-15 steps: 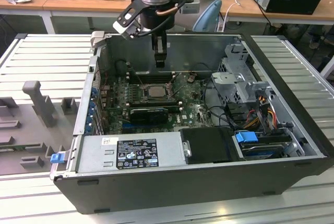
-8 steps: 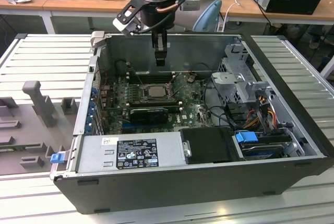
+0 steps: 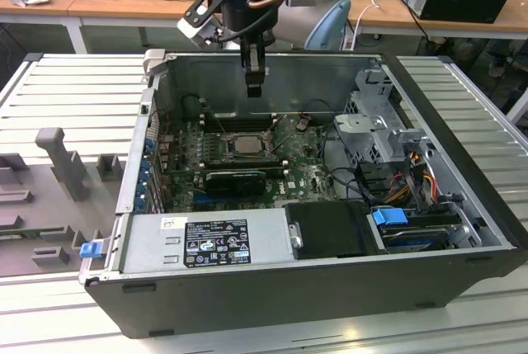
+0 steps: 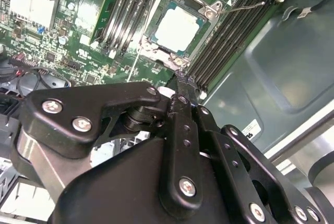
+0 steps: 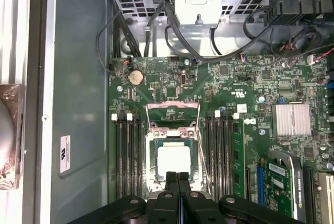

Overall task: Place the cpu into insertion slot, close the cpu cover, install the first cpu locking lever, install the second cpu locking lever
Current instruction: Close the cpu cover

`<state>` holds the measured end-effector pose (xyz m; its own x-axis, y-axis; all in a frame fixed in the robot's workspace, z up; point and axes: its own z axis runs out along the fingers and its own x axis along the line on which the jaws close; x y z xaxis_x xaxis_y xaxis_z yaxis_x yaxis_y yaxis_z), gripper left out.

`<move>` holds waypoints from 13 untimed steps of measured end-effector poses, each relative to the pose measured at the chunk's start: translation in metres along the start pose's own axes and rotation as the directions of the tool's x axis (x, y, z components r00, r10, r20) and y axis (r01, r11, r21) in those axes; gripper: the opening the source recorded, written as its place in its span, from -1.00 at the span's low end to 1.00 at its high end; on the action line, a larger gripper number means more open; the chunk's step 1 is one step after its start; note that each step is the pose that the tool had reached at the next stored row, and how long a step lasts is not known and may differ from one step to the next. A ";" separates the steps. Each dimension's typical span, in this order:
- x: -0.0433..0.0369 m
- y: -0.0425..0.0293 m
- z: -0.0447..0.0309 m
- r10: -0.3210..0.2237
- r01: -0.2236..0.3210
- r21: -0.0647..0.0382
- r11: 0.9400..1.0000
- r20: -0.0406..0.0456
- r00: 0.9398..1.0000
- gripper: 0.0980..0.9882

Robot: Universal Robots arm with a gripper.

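The cpu [image 3: 245, 144] lies flat in its socket on the green motherboard, its pale metal top showing in both wrist views [image 5: 174, 160] [image 4: 177, 28]. The cpu cover [image 5: 173, 112] appears tilted up at the socket edge away from my fingertips, leaving the chip's green border bare. Thin wire locking levers [image 5: 201, 153] [image 4: 245, 7] stick out beside the socket, unlatched. My gripper [image 3: 254, 86] hangs above the socket inside the case. Its black fingers are pressed together with nothing between them, and their tips [image 5: 177, 175] [image 4: 179, 81] are over the socket's near edge.
Memory slots [image 5: 128, 156] flank the socket on both sides. A long black card [image 3: 235, 179] lies just in front of it, then the power supply [image 3: 206, 243]. A drive cage [image 3: 371, 123] and loose cables [image 3: 400, 177] fill the exterior view's right. Case walls [image 3: 272, 69] surround the board.
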<state>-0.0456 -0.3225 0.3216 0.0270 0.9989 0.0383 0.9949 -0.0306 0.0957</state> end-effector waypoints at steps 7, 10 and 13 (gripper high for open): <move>0.0003 0.0040 -0.0045 0.000 0.000 0.000 1.000 0.000 1.000 -0.98; 0.0005 0.0066 -0.0072 0.000 0.000 0.000 1.000 0.000 1.000 -0.98; 0.0006 0.0083 -0.0098 0.000 0.000 0.000 1.000 0.000 1.000 -0.98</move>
<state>-0.0383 -0.3225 0.3321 0.0273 0.9989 0.0384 0.9949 -0.0309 0.0957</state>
